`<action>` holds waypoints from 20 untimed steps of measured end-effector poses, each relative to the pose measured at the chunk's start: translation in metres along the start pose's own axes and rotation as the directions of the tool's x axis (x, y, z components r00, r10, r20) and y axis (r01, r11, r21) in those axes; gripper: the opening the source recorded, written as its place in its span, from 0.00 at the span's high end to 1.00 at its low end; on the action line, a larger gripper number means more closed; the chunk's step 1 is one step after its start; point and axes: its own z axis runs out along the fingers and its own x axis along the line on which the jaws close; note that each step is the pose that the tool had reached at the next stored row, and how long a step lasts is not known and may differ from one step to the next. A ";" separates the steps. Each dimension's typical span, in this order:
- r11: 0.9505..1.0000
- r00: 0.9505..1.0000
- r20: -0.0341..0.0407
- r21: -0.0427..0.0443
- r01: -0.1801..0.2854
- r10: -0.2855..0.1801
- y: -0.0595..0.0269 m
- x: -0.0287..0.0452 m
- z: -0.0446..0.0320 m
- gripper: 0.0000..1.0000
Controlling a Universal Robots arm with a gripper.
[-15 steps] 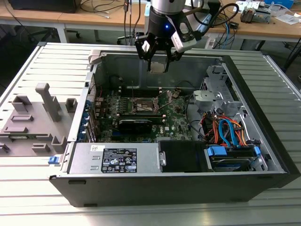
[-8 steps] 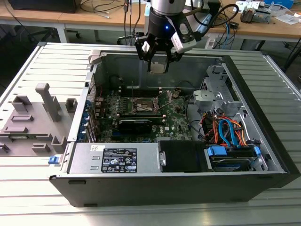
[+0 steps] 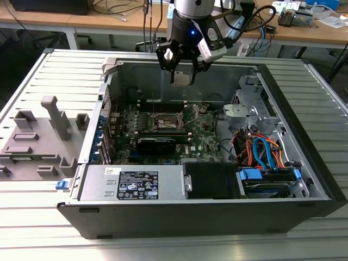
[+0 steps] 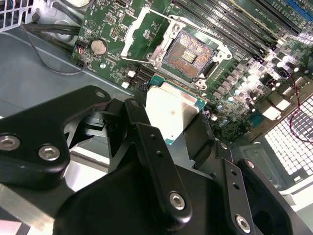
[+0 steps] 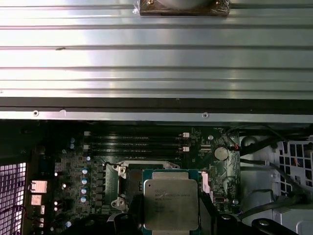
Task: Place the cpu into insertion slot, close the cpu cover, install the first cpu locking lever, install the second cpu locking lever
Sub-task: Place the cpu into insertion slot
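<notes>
above the open case [image 3: 190, 217], cpu [image 5: 171, 204] in hand [image 3: 182, 69]

The cpu [image 4: 171, 110], a flat silver-topped square with green edges, is held aloft, apart from the bare slot [image 4: 190, 53]; the cover [image 4: 133, 32] lies swung open.

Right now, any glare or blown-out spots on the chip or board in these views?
Second wrist view: glare whitens the top of the small flat silver-grey cpu, and bright hot spots dot the green motherboard. First wrist view: the cpu is evenly lit; bright bands streak the ribbed silver table. Exterior view: even light on the black gripper holding the cpu; the board sits shaded.
</notes>
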 end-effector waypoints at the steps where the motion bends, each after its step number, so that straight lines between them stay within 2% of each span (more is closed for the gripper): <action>1: 1.000 1.000 0.000 0.000 0.000 0.000 -0.0002 0.0000 0.0003 0.45; 20: 1.000 1.000 0.000 0.000 0.000 0.000 -0.0026 -0.0001 0.0044 0.45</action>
